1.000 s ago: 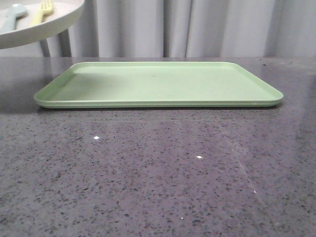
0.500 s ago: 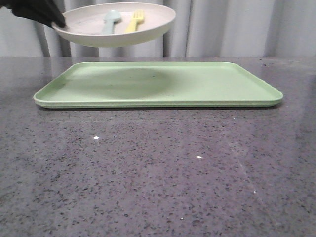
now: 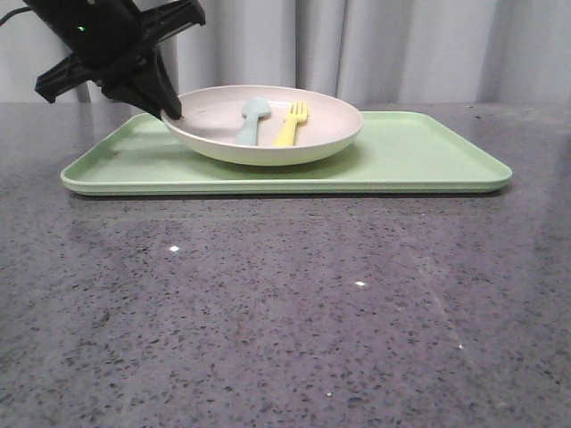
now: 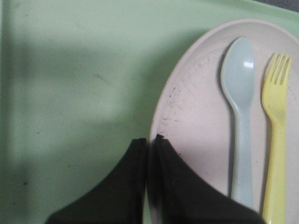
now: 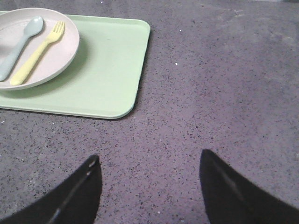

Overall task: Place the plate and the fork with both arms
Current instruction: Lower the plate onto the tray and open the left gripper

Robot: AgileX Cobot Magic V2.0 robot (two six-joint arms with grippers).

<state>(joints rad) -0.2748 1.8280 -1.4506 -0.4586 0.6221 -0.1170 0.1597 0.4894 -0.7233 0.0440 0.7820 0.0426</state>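
Observation:
The pale pink plate (image 3: pixel 268 134) is held just above the light-green tray (image 3: pixel 428 165), left of its middle. In it lie the yellow fork (image 3: pixel 291 124) and a pale blue-grey spoon (image 3: pixel 252 120), side by side. My left gripper (image 3: pixel 169 112) is shut on the plate's left rim; in the left wrist view one finger is outside and one inside the rim (image 4: pixel 150 140), with the plate (image 4: pixel 196 121), fork (image 4: pixel 275 140) and spoon (image 4: pixel 240 116) beside it. My right gripper (image 5: pixel 148 161) is open and empty over bare table, to the right of the tray (image 5: pixel 107 70); the plate (image 5: pixel 56 51) and fork (image 5: pixel 37 58) show far off.
The table top (image 3: pixel 285 312) is dark speckled stone. Grey curtains (image 3: pixel 401 49) hang behind the table. The right part of the tray holds nothing.
My left gripper has carried the plate with fork and spoon from the upper left, rightward and down, to just above the tray.

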